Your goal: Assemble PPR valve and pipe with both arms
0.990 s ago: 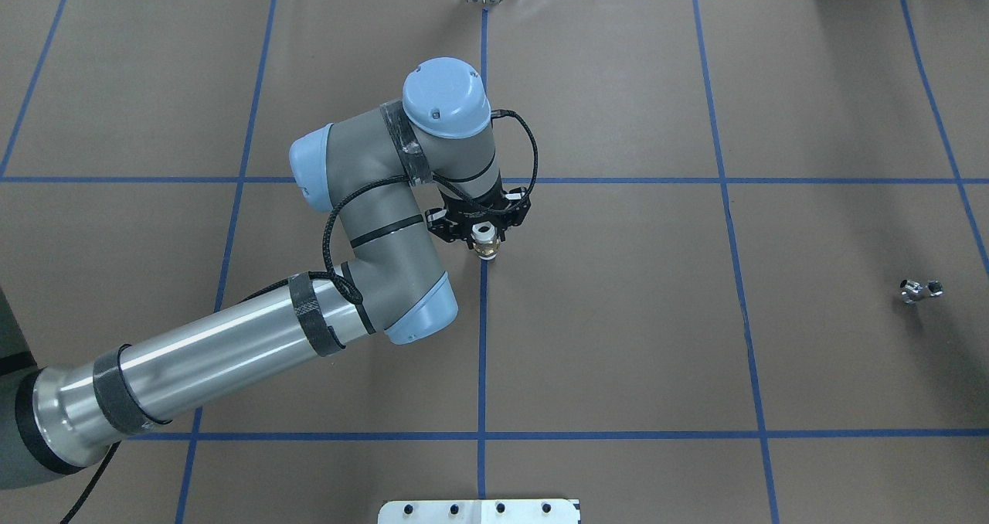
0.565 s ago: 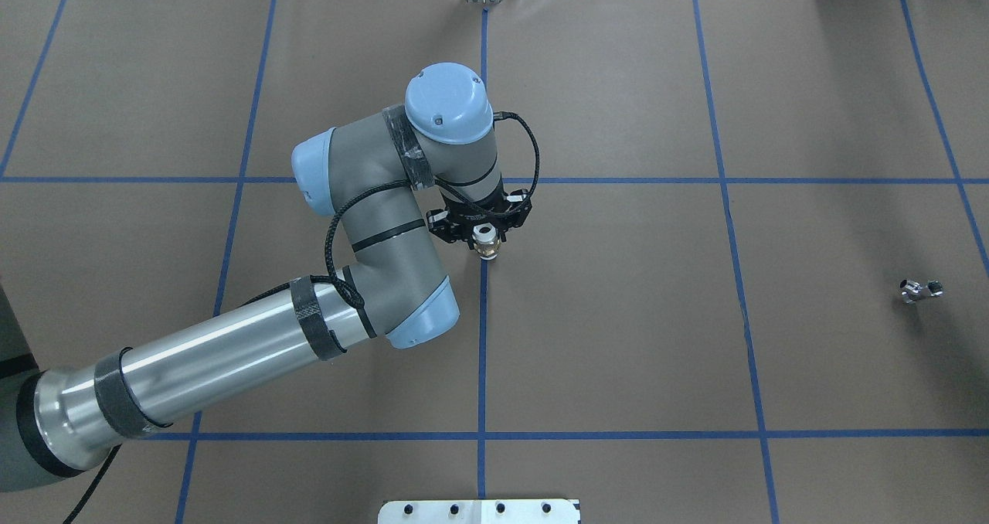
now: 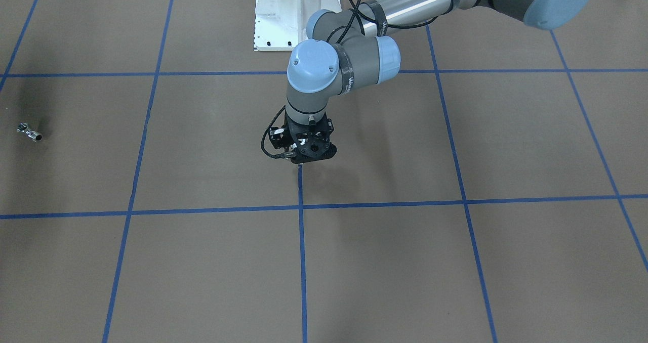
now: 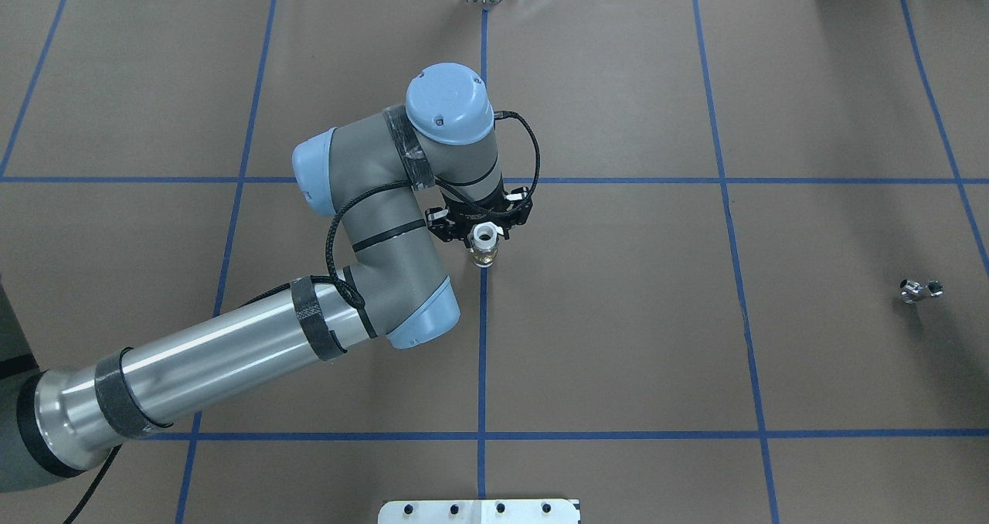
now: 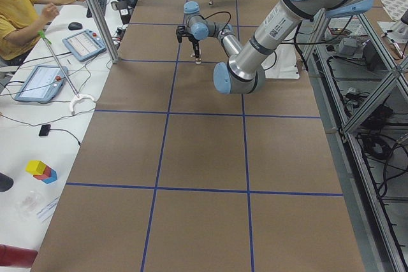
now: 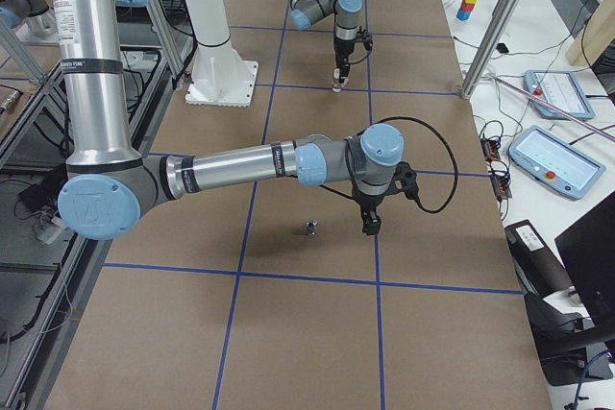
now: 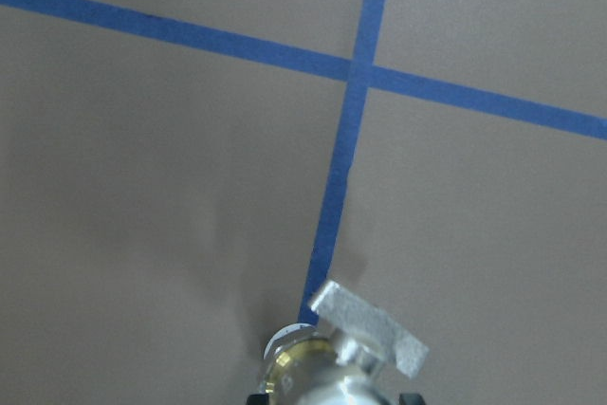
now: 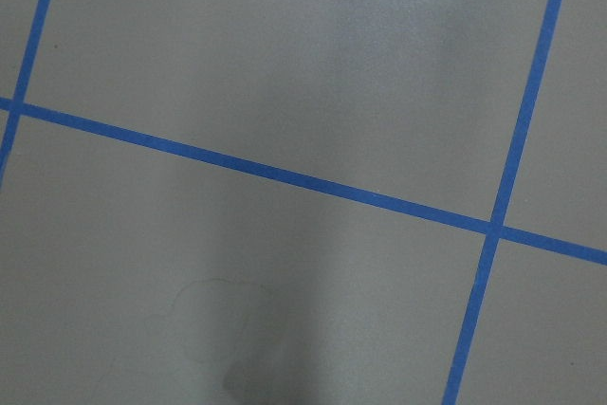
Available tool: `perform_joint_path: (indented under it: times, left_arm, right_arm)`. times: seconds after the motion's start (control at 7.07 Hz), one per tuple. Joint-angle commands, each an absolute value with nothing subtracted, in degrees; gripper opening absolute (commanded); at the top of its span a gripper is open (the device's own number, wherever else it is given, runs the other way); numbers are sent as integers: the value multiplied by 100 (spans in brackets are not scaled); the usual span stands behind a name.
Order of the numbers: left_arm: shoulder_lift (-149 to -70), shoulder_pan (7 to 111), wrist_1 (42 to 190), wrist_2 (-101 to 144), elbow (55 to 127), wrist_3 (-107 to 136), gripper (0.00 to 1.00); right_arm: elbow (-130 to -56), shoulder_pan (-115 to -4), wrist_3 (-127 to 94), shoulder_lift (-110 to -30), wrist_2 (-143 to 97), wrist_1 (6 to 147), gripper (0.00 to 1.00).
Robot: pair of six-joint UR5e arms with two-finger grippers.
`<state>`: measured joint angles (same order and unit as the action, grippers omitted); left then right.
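Note:
My left gripper (image 4: 484, 230) is opening around the PPR valve (image 4: 484, 239) at the table's middle, over a blue tape line. The valve's white collar faces up and its brass body points down, close to the table. In the left wrist view the valve (image 7: 327, 367) shows its whitish tab (image 7: 370, 327). The chrome pipe (image 4: 919, 290) lies alone at the far right, and also shows in the front view (image 3: 29, 132). My right gripper (image 6: 370, 221) hangs near the pipe (image 6: 309, 229), apart from it. I cannot tell if it is open.
The table is brown paper with a blue tape grid (image 4: 482, 354). The white pedestal base (image 3: 296, 14) stands at the robot's edge. Operators' tablets (image 5: 83, 42) and a metal post (image 5: 95, 11) line the far side of the table.
My left gripper has opened a little more. The pipe has not moved.

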<state>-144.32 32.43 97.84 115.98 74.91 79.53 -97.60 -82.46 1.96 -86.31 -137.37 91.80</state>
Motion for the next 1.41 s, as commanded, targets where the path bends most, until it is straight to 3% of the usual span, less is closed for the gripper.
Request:
perform_joint_path:
  times: [0.0,0.14,0.42,0.57,0.85,1.27]
  left_arm:
    - [-14432,3243,9782,11584,7523,7911,89]
    - [-14432,3252,9739,11575,7689,7858,99]
    - [-14362,3558,9172,11584,8442,7849,100]
    - [-14100,3664,8541,11619,9221,7483,100]
    - [-12752,3866,7701,11619,11275,6579,100]
    - [-10634,4908,7673,11698,12714,4257,100]
  right_arm:
    - [-9773,-8244,193,-8631,-13737,9176,100]
    - [-9773,-8253,202,-8631,-13737,9184,100]
    - [-9808,-8253,159,-8631,-13737,9185,100]
    - [-9904,-8236,-181,-8631,-13763,9167,100]
    - [-10106,-8043,-481,-8683,-13773,9167,100]
    - [-10581,-7543,-1612,-9033,-13694,8540,100]
